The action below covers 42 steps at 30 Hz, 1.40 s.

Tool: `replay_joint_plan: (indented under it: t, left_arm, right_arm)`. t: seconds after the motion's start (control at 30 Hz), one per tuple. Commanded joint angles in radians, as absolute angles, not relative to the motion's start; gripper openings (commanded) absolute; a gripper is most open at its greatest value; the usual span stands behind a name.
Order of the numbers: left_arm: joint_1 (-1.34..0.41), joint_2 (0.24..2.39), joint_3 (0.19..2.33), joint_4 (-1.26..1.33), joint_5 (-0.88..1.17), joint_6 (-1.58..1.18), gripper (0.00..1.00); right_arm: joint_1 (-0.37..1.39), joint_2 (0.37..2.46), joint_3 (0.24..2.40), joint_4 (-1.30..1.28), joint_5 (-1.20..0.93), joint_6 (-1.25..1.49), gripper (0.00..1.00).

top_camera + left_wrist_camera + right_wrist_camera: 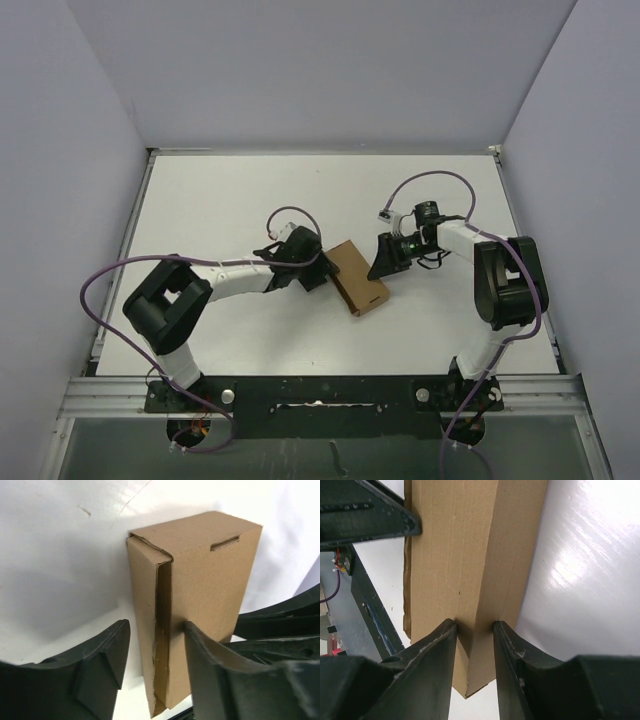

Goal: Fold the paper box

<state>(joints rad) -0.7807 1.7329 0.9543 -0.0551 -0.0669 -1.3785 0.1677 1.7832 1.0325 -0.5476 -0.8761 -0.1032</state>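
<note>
The paper box (358,277) is a closed brown carton lying on the white table (230,200) between my two arms. In the left wrist view the paper box (205,580) shows a tab slot on top and a gaping side seam. My left gripper (318,268) straddles that seam edge (155,627): one finger (210,675) touches the top face, while the other finger (100,665) stands off with bare table showing between. From the opposite side my right gripper (385,262) is shut on a corner edge of the box (470,555), both fingers pressing it (474,625).
Grey walls enclose the table on three sides. A metal rail (320,390) carrying the arm bases runs along the near edge. Purple cables (100,280) loop off both arms. The left gripper's finger (370,520) shows in the right wrist view beside the box.
</note>
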Motion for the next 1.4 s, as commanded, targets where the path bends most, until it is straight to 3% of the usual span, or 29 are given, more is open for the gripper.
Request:
replay_joint_plan:
  t: [0.0, 0.17, 0.37, 0.43, 0.83, 1.1, 1.37]
  left_arm:
    - [-0.810, 1.674, 0.953, -0.121, -0.075, -1.340, 0.51]
    - [-0.815, 1.610, 0.899, -0.090, -0.085, -1.330, 0.63]
    - [-0.850, 1.496, 0.796, 0.096, -0.091, -1.226, 0.93]
    - [-0.870, 1.446, 0.754, 0.148, -0.106, -1.172, 0.98]
    - [-0.939, 1.281, 0.445, 0.474, -0.082, -1.103, 0.98]
    - [-1.106, 1.384, 0.520, 0.383, -0.311, -1.211, 0.95]
    - [-1.146, 1.550, 0.698, 0.237, -0.397, -1.348, 0.91]
  right_arm:
    - [0.188, 1.803, 1.071, -0.534, -0.905, -0.103, 0.32]
    - [0.188, 1.821, 1.083, -0.546, -0.908, -0.115, 0.32]
    - [0.186, 1.823, 1.084, -0.549, -0.915, -0.121, 0.32]
    - [0.187, 1.823, 1.087, -0.553, -0.922, -0.125, 0.32]
    - [0.187, 1.826, 1.092, -0.555, -0.934, -0.129, 0.32]
    - [0.186, 1.830, 1.092, -0.555, -0.936, -0.129, 0.32]
    - [0.187, 1.835, 1.092, -0.555, -0.939, -0.129, 0.32]
